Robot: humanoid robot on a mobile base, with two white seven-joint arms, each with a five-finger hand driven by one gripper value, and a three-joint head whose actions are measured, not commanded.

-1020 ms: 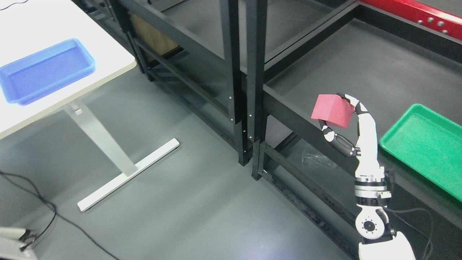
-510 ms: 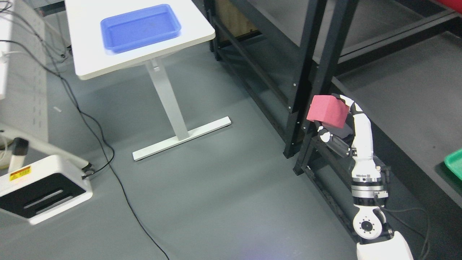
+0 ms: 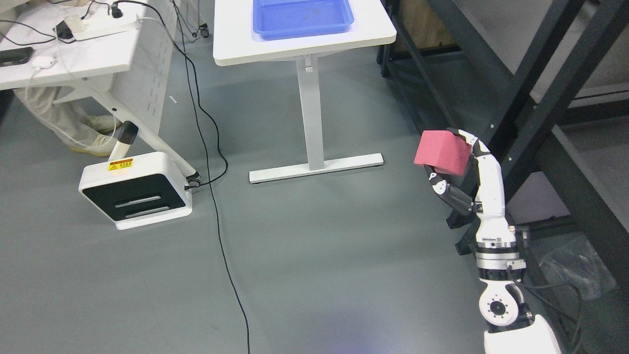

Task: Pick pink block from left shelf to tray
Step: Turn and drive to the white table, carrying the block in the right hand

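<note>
1. Grey floor (image 3: 304,265) across most of frame; black cable (image 3: 216,206) trailing from upper left down to bottom centre.
2. Upper left: white desk (image 3: 73,64) with power strip (image 3: 100,24); person's legs (image 3: 59,123) beneath it; white box unit (image 3: 136,189) on floor below.
3. Top centre: white table (image 3: 304,44) carrying blue tray (image 3: 303,17).
4. Right of centre: pink block (image 3: 441,152) held in the air, well apart from tray.
5. Right hand (image 3: 459,169) clasped around block, thumb under, fingers over; arm rising from lower right.
6. Far right: black shelf frame (image 3: 555,88).
</note>
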